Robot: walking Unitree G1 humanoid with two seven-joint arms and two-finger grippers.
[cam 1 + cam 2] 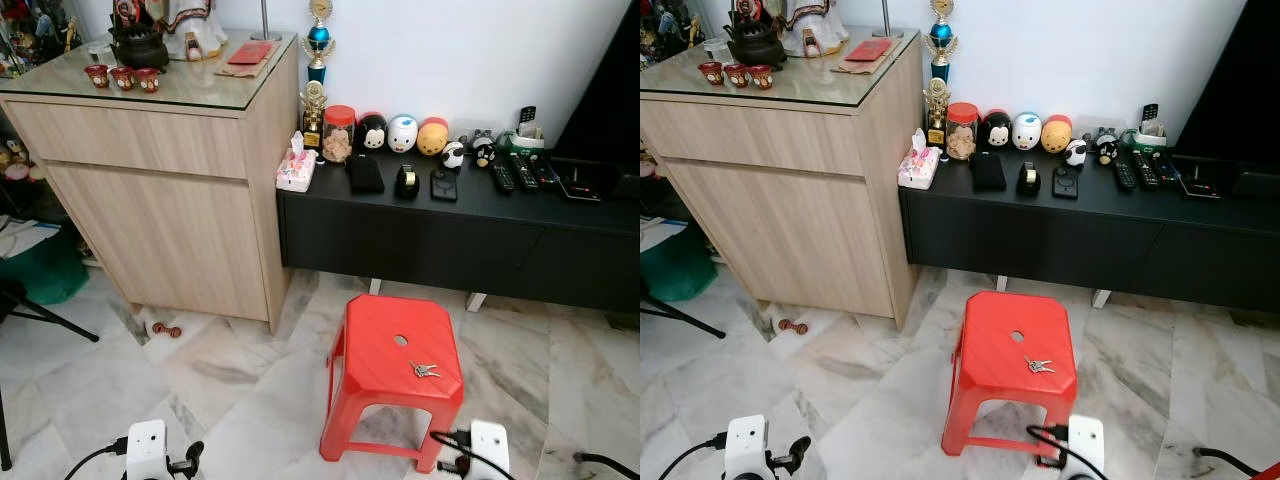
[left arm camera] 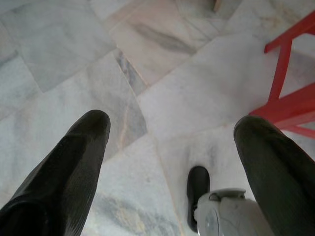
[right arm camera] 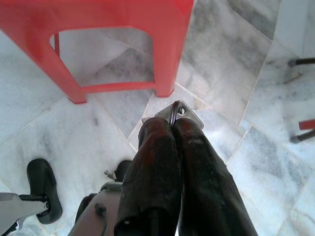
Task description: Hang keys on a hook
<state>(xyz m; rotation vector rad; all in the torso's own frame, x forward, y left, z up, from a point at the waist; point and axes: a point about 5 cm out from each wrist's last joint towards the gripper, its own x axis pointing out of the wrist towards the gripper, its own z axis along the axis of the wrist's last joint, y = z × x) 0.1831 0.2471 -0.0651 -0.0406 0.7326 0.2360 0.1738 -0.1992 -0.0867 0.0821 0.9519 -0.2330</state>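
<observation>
- The keys lie flat on the top of the red stool, towards its front right corner and just beside the round hole in the seat.
- Judgement: the raised seat presents the keys at a reachable height for pickup; they are untouched, so the grasp is not yet done.
- The stool stands on the marble floor, in front of the black low counter and to the right of the wooden cabinet.
- No hook can be made out on the wall or furniture.
- The right gripper hangs low beside the stool, below seat level and well apart from the keys. Its fingers are pressed together on a small metal hook with a flat mounting plate.
- The left gripper hangs over bare floor to the left of the stool, fingers spread wide and empty.
</observation>
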